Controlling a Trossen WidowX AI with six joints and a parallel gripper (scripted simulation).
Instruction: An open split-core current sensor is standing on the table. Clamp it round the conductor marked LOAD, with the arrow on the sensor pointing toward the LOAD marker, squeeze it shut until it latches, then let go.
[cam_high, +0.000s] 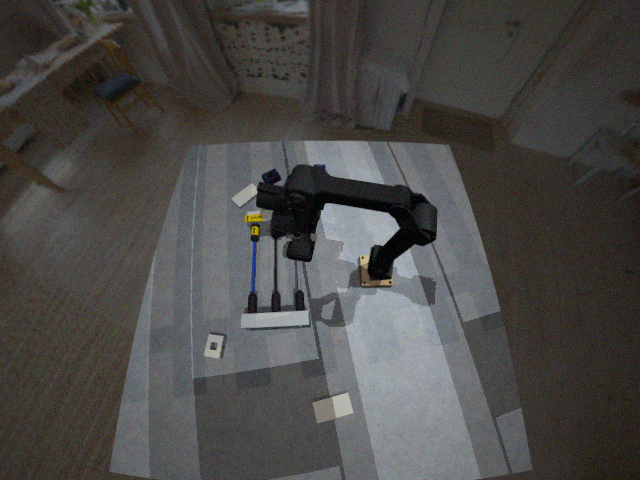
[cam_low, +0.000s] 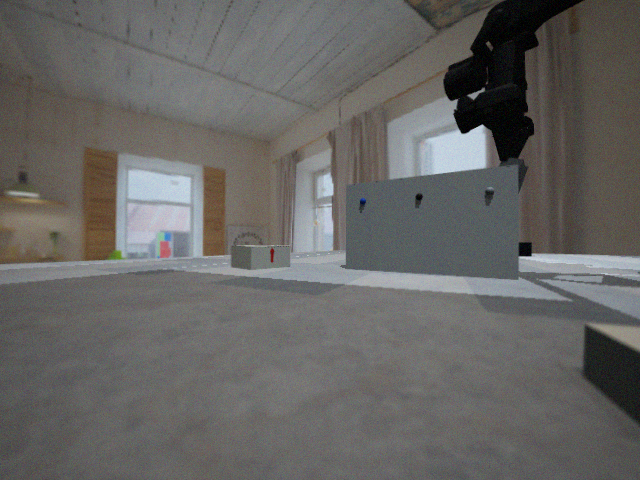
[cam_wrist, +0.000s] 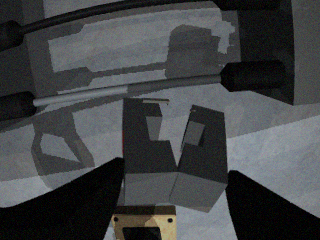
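Note:
My gripper (cam_wrist: 176, 172) is shut on the open split-core sensor (cam_wrist: 150, 157) (cam_low: 520, 170), a dark grey block whose two halves spread in a V. A thin strip of red shows at its left side in the wrist view; the arrow's direction cannot be read. It is held up near the top of the grey end panel (cam_high: 275, 319) (cam_low: 429, 232), clear of the grey conductor (cam_wrist: 80, 96) (cam_high: 298, 273). The black conductor (cam_high: 275, 263) is in the middle. The blue conductor (cam_high: 253, 266) ends in a yellow sleeve (cam_high: 254, 230) beside a yellow marker (cam_high: 253, 218), whose lettering is blurred.
A pale block with a square hole (cam_high: 213, 346) and a red arrow stands left of the panel; it also shows in the exterior view (cam_low: 249, 256). White blocks (cam_high: 244, 195) (cam_high: 341, 406) and dark blue blocks (cam_high: 271, 176) (cam_high: 320, 167) lie farther out.

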